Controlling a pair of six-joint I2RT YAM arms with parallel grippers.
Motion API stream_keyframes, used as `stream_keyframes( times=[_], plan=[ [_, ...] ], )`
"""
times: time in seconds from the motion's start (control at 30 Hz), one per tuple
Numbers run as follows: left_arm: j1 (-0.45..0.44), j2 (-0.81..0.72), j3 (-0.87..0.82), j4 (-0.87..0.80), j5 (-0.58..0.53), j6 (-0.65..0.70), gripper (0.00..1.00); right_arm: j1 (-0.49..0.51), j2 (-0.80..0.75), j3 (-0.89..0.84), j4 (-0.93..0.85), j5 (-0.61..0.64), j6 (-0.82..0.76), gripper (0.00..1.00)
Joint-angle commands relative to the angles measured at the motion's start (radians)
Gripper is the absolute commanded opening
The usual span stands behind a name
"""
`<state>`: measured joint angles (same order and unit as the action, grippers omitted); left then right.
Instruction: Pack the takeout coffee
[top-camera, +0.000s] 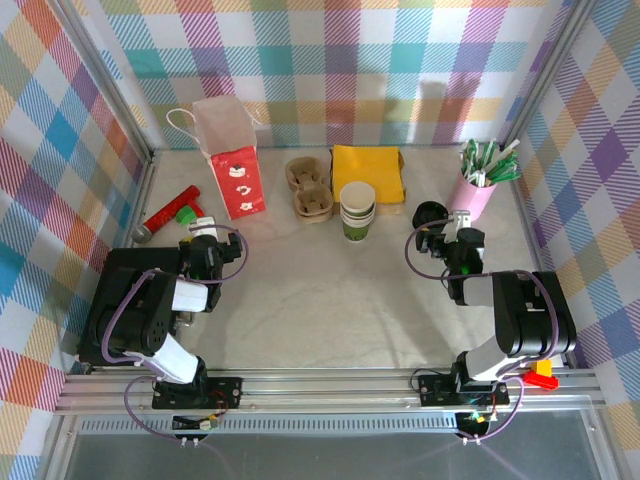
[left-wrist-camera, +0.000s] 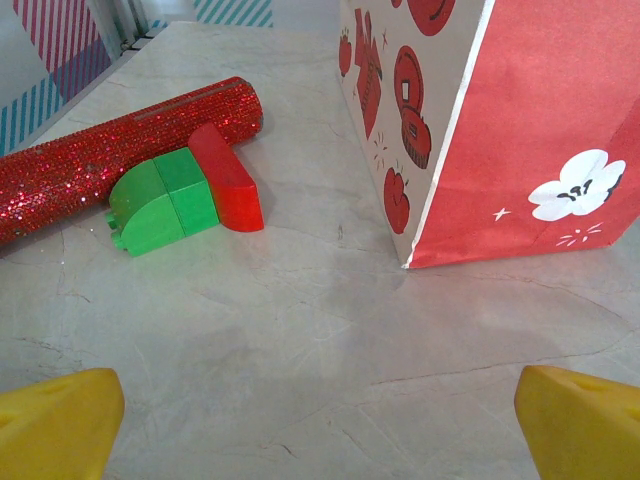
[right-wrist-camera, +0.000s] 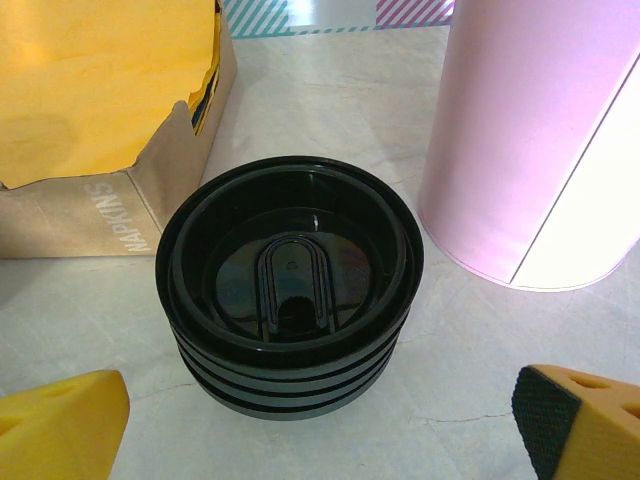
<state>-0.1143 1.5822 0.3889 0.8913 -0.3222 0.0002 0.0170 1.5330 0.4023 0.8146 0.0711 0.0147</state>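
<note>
The takeout coffee is in view. A stack of lidless white-and-green cups (top-camera: 357, 210) stands at mid table. A stack of black lids (top-camera: 430, 215) sits right of it, and the right wrist view has these lids (right-wrist-camera: 290, 290) just ahead of my right gripper (right-wrist-camera: 320, 425). That gripper (top-camera: 458, 224) is open and holds nothing. A red-and-white paper bag (top-camera: 232, 165) stands upright at the back left. My left gripper (top-camera: 204, 230) is open over bare table (left-wrist-camera: 320, 430), with the bag (left-wrist-camera: 500, 130) ahead to its right.
Brown cup carriers (top-camera: 310, 188) and a yellow napkin box (top-camera: 368, 172) lie behind the cups. A pink holder (top-camera: 478, 190) with green sticks stands right of the lids (right-wrist-camera: 540, 140). A red glitter tube (left-wrist-camera: 110, 150) and a green-red block (left-wrist-camera: 185, 195) lie left.
</note>
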Motion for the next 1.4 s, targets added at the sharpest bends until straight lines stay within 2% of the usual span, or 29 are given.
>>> stream_keyframes(
  times=[0.0, 0.3, 0.37, 0.47, 0.53, 0.63, 0.7, 0.8, 0.87, 0.97, 1.03, 1.2, 1.37],
  plan=[
    [0.006, -0.004, 0.002, 0.01, 0.008, -0.004, 1.0, 0.005, 0.002, 0.003, 0.028, 0.007, 0.011, 0.99],
    [-0.01, -0.032, -0.043, 0.071, -0.021, 0.003, 1.0, 0.006, -0.019, -0.023, 0.054, 0.022, 0.018, 0.99],
    [-0.012, -0.06, -0.075, 0.106, -0.007, 0.01, 1.0, 0.007, -0.053, -0.058, 0.093, 0.048, 0.029, 0.99],
    [-0.031, -0.135, -0.106, 0.105, -0.052, 0.02, 1.0, 0.007, -0.139, -0.118, 0.126, 0.055, 0.03, 0.99],
    [-0.035, -0.23, -0.097, -0.016, -0.087, -0.003, 1.0, 0.006, -0.252, -0.104, -0.027, 0.082, 0.064, 0.99],
    [-0.041, -0.399, -0.072, -0.239, -0.127, -0.062, 1.0, 0.003, -0.398, 0.025, -0.473, 0.142, 0.214, 0.99],
    [-0.047, -0.517, -0.052, -0.389, -0.137, -0.109, 1.0, 0.003, -0.459, 0.088, -0.653, 0.082, 0.264, 0.99],
    [-0.048, -0.666, 0.045, -0.702, -0.149, -0.241, 1.0, 0.002, -0.532, 0.21, -0.95, 0.027, 0.449, 0.99],
    [-0.05, -0.721, 0.136, -0.918, -0.139, -0.338, 1.0, 0.004, -0.548, 0.289, -1.092, -0.093, 0.496, 0.99],
    [-0.05, -0.76, 0.229, -1.1, -0.057, -0.433, 1.0, 0.016, -0.545, 0.362, -1.198, -0.238, 0.57, 0.99],
    [-0.05, -0.774, 0.274, -1.187, 0.038, -0.474, 1.0, 0.055, -0.517, 0.424, -1.269, -0.257, 0.615, 0.99],
    [-0.052, -0.751, 0.382, -1.305, 0.249, -0.518, 1.0, 0.249, -0.359, 0.67, -1.487, -0.077, 0.642, 1.0],
    [-0.098, -0.69, 0.467, -1.315, 0.498, -0.513, 1.0, 0.383, -0.169, 0.912, -1.601, 0.036, 0.627, 0.91]
  ],
)
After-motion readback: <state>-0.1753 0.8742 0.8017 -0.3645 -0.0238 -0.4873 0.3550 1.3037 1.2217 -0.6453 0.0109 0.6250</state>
